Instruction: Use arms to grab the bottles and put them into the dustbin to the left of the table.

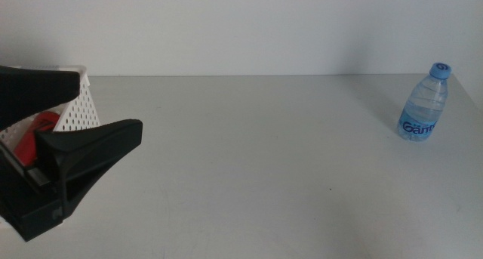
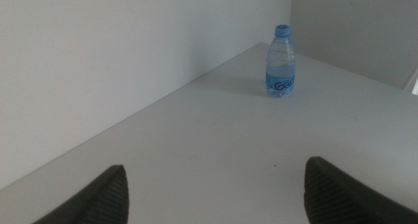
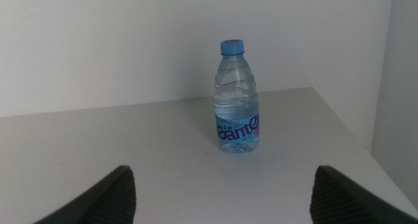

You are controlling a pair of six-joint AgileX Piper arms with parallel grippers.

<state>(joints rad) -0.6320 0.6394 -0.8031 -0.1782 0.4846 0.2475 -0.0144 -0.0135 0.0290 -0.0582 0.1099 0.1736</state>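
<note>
The left gripper (image 1: 83, 115) fills the left side of the middle view, close to the camera, its 2 dark wedge-shaped jaws spread wide apart with nothing between them. Just behind those jaws stands the white perforated dustbin (image 1: 81, 112) at the table's far-left edge, and a red object (image 1: 34, 138), only partly visible past the jaws, lies inside it. A clear water bottle (image 1: 426, 104) with a blue cap and blue lettering stands upright on the light grey table (image 1: 256, 168), near the far-right corner, well apart from the dustbin and the left gripper. In the left wrist view the same bottle stands far off beyond the jaws. The right gripper (image 3: 222, 201) does not appear in the middle view; in its own wrist view its 2 jaws also stand wide apart and empty, with the bottle upright ahead of them, centred between them and untouched.
</note>
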